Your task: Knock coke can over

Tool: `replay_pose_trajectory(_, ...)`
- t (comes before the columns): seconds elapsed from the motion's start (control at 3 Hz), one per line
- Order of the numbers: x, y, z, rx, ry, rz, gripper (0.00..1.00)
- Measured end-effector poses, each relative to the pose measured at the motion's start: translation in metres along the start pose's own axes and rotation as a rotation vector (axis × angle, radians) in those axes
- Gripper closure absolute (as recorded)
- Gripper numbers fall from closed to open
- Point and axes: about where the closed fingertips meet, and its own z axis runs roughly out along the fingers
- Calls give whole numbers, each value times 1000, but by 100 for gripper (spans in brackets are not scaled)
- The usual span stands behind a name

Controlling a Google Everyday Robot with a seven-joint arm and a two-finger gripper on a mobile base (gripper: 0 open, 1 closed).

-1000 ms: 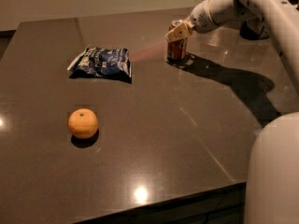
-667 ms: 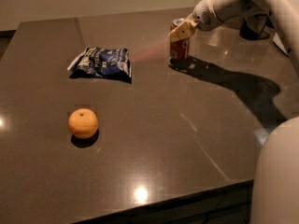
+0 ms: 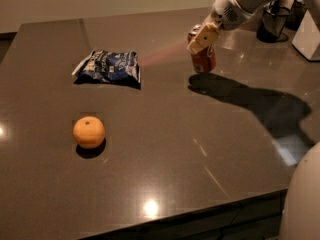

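Dim warm light — glare spots on table, shadow by jaws at coke can

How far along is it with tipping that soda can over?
The approach looks done: the pincer sits at the top of the red can, on the far side of the table. The push itself seems to be in hand. What is left is the tipping, as the can is held tilted just off the table and not yet on its side. The orange and chip bag lie well apart from it.
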Motion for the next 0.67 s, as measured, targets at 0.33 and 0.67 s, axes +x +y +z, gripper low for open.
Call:
replay_pose_trajectory(0.33,15,21,-6,-34,144,-69,100)
replay_pose_trajectory(0.67,25,39,-4,-68,272,-143,100)
